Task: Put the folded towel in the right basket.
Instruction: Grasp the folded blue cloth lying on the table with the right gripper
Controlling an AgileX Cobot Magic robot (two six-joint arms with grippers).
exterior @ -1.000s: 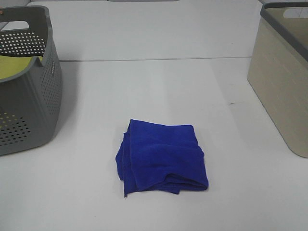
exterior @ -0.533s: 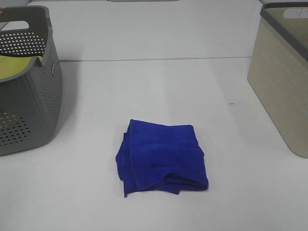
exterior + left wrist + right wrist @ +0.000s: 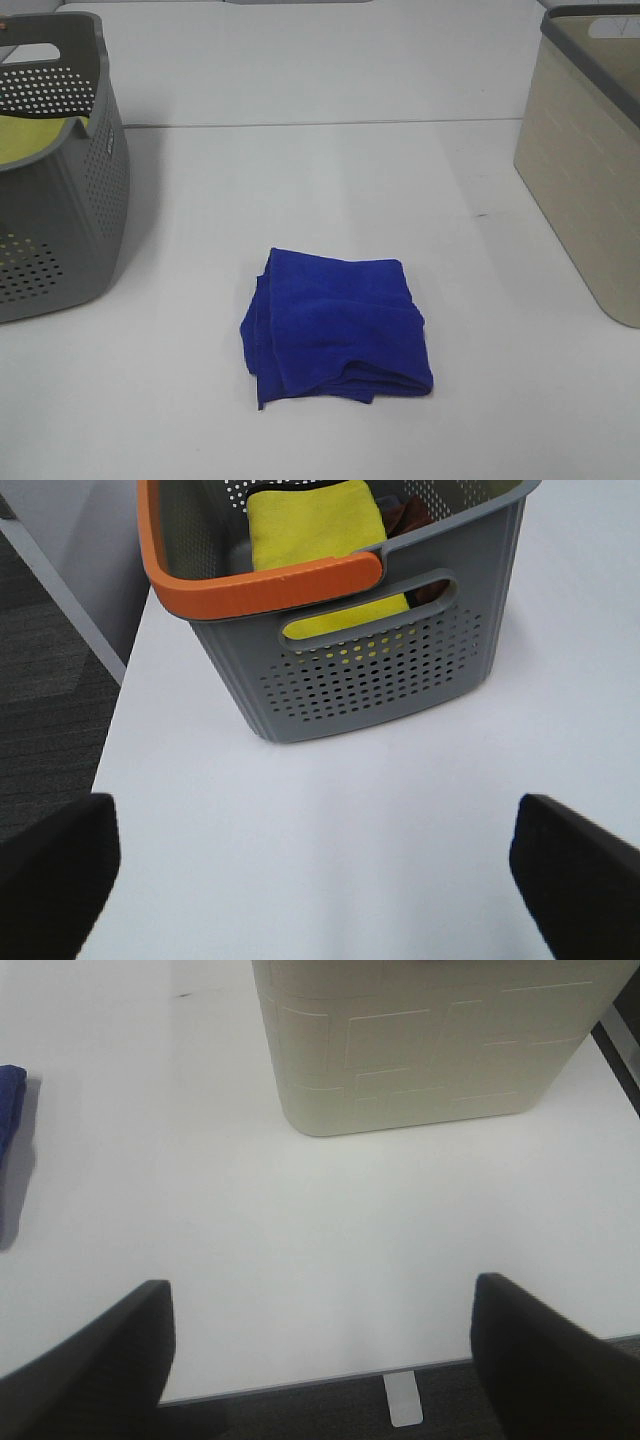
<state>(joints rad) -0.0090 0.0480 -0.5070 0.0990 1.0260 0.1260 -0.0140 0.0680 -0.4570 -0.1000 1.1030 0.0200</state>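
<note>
A folded blue towel (image 3: 335,325) lies on the white table (image 3: 320,190), near its front middle. Its edge also shows in the right wrist view (image 3: 10,1100). The beige right basket (image 3: 590,150) stands at the table's right edge and also shows in the right wrist view (image 3: 430,1050). Neither gripper appears in the exterior high view. My left gripper (image 3: 320,870) is open and empty over bare table before the grey basket. My right gripper (image 3: 320,1350) is open and empty over the table's front edge, in front of the beige basket.
A grey perforated basket (image 3: 55,170) with an orange rim (image 3: 260,585) stands at the left edge and holds a yellow cloth (image 3: 320,530). Dark floor (image 3: 40,680) lies beyond the table's edges.
</note>
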